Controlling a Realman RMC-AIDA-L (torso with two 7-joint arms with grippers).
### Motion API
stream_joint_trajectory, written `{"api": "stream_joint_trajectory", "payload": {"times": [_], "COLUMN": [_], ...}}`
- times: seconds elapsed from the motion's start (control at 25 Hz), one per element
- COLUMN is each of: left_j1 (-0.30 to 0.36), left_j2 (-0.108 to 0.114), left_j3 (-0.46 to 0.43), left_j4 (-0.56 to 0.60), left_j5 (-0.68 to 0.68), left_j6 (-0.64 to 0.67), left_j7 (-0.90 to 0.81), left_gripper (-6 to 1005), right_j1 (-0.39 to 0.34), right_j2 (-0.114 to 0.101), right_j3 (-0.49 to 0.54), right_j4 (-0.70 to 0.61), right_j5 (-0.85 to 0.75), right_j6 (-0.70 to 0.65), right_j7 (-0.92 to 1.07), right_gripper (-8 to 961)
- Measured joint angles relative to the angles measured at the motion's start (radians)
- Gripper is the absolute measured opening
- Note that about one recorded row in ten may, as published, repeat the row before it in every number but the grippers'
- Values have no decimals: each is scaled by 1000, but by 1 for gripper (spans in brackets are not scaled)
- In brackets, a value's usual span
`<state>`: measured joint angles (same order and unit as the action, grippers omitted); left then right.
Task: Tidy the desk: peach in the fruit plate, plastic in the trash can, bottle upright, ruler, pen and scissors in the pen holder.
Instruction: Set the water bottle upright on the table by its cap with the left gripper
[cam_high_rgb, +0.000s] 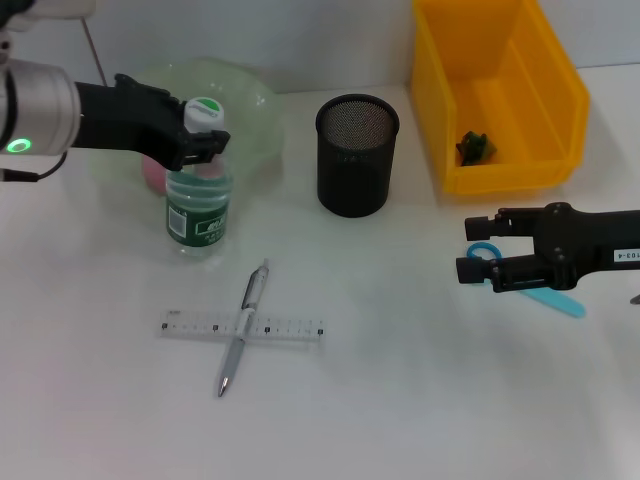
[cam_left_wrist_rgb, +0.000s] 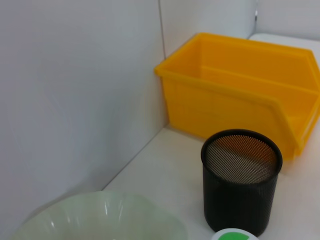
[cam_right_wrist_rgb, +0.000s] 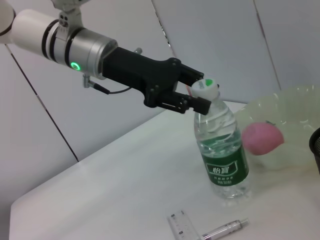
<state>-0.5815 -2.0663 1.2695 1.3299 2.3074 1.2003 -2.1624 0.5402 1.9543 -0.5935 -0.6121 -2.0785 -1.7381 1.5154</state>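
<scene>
At upper left of the head view the left gripper (cam_high_rgb: 205, 135) clamps the upright clear plastic water bottle (cam_high_rgb: 199, 205), while only the right wrist view shows the pink peach (cam_right_wrist_rgb: 262, 138) plainly in the pale green plate (cam_right_wrist_rgb: 295, 107); the right gripper (cam_high_rgb: 480, 263) hangs apart over the blue-handled scissors (cam_high_rgb: 545, 296) at right.

The bottle (cam_high_rgb: 200, 200) is standing up right in front of the fruit plate (cam_high_rgb: 255, 110), with the left gripper (cam_high_rgb: 205, 135) sitting around its neck, so that side of the plate is blocked. The pen holder (cam_high_rgb: 357, 155) and the yellow bin (cam_high_rgb: 500, 110) are standing near each other with a narrow gap between them. The pen (cam_high_rgb: 243, 325) is lying across the ruler (cam_high_rgb: 243, 328) on the open table in front.
</scene>
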Motion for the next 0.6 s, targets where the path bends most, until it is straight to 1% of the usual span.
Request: {"api": "stream_joint_trajectory", "payload": {"times": [0.04, 0.08, 0.2, 0.6], "left_j1": [0, 13, 28, 55], "left_j2": [0, 0, 2, 3], "left_j3": [0, -30, -47, -87], "left_j4": [0, 0, 0, 1], "left_j5": [0, -28, -51, -66], "left_j6": [0, 9, 22, 50], "left_j7": [0, 16, 32, 45], "left_gripper": [441, 441, 441, 454], "right_j1": [0, 1, 1, 3], "right_j2": [0, 0, 0, 0], "right_j3": [0, 0, -1, -5], "right_j4": [0, 0, 0, 0], "right_j5": [0, 0, 0, 2], "right_j6": [1, 3, 5, 8], "right_j7": [0, 0, 0, 2], "right_gripper": [801, 801, 801, 801]}}
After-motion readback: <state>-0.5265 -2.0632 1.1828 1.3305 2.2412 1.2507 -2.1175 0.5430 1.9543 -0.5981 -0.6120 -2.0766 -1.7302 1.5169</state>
